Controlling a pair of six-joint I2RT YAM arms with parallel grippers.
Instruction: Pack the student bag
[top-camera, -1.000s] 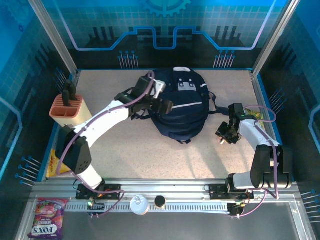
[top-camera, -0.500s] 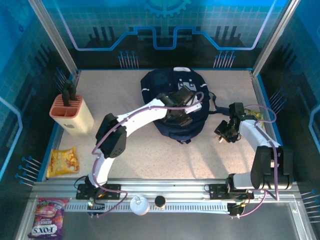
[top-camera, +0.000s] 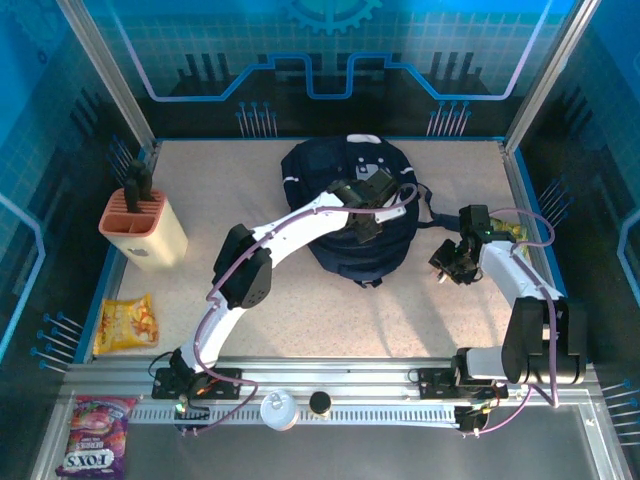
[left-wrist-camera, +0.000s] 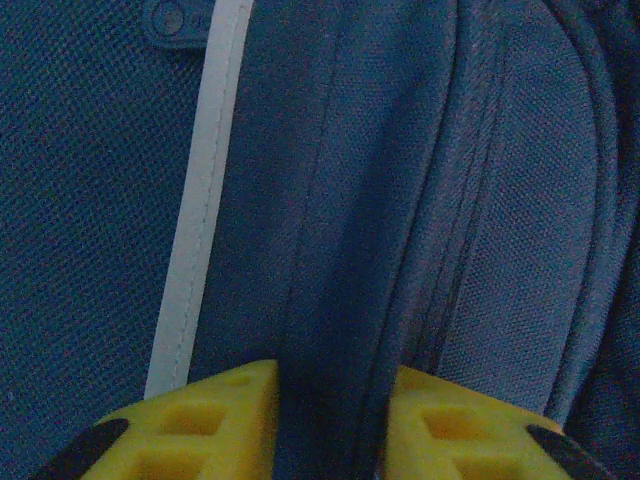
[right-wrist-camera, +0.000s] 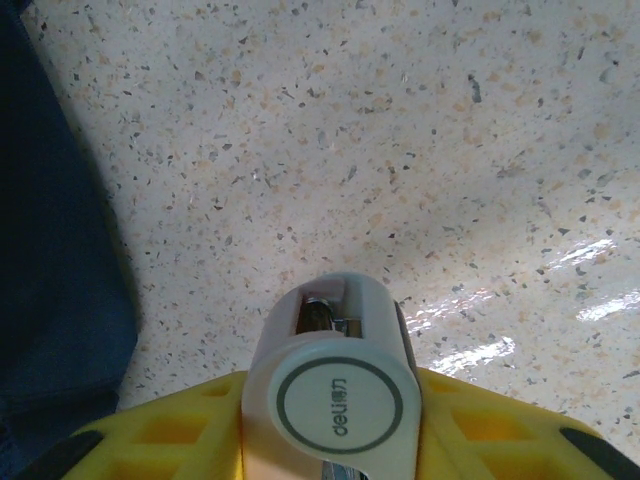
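Note:
The student bag (top-camera: 300, 170), dark navy with a thin white stripe (left-wrist-camera: 195, 240), lies at the back middle of the table. My left gripper (top-camera: 366, 226) reaches over the bag's front. A raised fold of navy fabric (left-wrist-camera: 335, 300) stands between its yellow fingers (left-wrist-camera: 215, 425), and the left gripper (left-wrist-camera: 330, 425) is closing on the bag. My right gripper (top-camera: 448, 270) hovers over the table to the right of the bag. It is shut on a pale grey stapler marked "deli" (right-wrist-camera: 335, 385), held end-on above the speckled tabletop (right-wrist-camera: 400, 150).
A beige and orange holder with black handles (top-camera: 142, 222) stands at the left. A yellow snack packet (top-camera: 125, 322) lies near the left edge. A pink sweets bag (top-camera: 93, 436), a white lid (top-camera: 279, 409) and a black cap (top-camera: 320, 402) sit on the front rail.
My left arm has swung from the bag's left side across to its middle right and settled on the fabric there. The right arm has barely moved.

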